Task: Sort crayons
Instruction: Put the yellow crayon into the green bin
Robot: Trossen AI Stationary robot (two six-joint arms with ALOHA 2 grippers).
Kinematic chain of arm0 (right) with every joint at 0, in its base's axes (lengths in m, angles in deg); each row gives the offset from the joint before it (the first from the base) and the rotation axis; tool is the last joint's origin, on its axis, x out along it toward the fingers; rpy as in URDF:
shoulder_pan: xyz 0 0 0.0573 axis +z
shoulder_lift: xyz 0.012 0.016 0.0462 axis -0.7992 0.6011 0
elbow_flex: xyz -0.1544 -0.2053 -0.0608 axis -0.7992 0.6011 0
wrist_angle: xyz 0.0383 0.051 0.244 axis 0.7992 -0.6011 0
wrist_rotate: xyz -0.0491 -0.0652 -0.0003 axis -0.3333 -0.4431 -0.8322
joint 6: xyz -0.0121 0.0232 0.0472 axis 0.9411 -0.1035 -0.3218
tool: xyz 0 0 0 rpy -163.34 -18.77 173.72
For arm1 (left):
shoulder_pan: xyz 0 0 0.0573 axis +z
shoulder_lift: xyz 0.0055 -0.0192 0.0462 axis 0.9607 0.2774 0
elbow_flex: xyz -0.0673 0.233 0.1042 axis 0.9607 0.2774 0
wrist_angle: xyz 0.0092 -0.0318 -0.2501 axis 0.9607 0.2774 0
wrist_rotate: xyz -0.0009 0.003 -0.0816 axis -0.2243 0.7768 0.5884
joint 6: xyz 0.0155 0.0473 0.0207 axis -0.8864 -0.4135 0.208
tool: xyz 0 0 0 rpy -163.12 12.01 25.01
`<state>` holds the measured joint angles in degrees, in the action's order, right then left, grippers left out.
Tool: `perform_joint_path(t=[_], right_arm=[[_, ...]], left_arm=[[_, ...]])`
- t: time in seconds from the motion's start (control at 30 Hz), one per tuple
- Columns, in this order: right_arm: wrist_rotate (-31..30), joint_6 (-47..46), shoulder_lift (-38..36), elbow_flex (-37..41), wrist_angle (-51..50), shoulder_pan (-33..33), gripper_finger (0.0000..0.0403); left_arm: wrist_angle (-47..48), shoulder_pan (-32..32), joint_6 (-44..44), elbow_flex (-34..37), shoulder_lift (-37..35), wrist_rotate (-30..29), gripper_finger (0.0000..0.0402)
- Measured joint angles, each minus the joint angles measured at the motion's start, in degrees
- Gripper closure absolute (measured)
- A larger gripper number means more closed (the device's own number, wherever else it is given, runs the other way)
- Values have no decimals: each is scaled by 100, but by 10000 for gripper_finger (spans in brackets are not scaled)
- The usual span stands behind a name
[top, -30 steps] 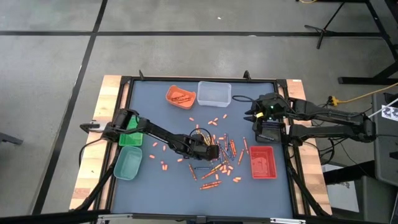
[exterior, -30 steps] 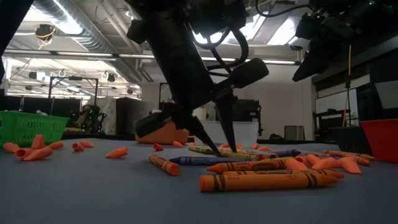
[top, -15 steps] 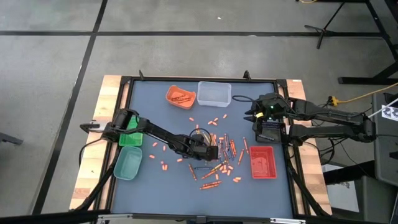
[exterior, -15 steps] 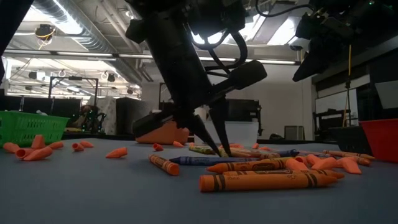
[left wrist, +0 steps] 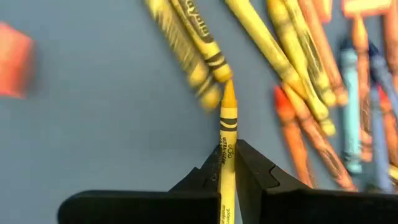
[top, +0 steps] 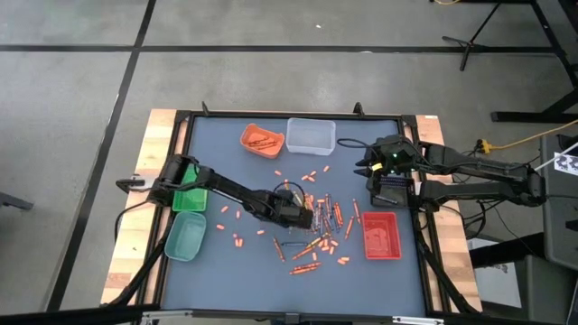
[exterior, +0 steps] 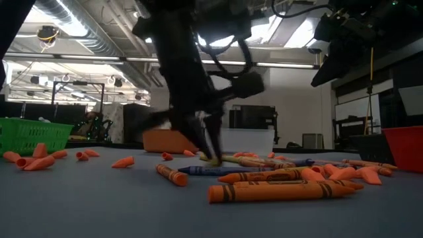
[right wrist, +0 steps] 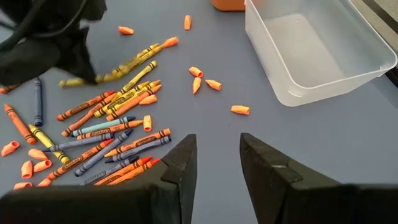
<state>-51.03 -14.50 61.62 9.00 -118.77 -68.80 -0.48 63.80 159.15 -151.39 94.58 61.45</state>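
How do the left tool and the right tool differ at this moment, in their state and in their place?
The left tool is shut on a yellow crayon; the right tool is open and holds nothing. The left tool is low at the crayon pile in the middle of the table; the right tool hangs above the table's right part, near the clear tray. Both are dark and two-fingered.
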Motion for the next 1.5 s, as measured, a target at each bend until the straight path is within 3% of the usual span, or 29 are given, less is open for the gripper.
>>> perform_joint_path(t=[0.4,0.8,1.0,1.33,1.5], right_arm=[[-2,0,-2,0,-31,0,283],[-1,0,-2,0,-35,-2,283],[-2,0,-2,0,-35,-2,283],[-2,0,-2,0,-34,0,283],[-2,0,-2,0,-34,0,283]], left_arm=[[2783,431,-1030,-18,-1567,-213,392],[6062,838,-1178,-25,-2588,-241,391],[6040,949,-1291,369,-2687,-235,392],[6073,979,-1071,1626,-2669,123,392],[6069,986,-988,1828,-2669,158,391]])
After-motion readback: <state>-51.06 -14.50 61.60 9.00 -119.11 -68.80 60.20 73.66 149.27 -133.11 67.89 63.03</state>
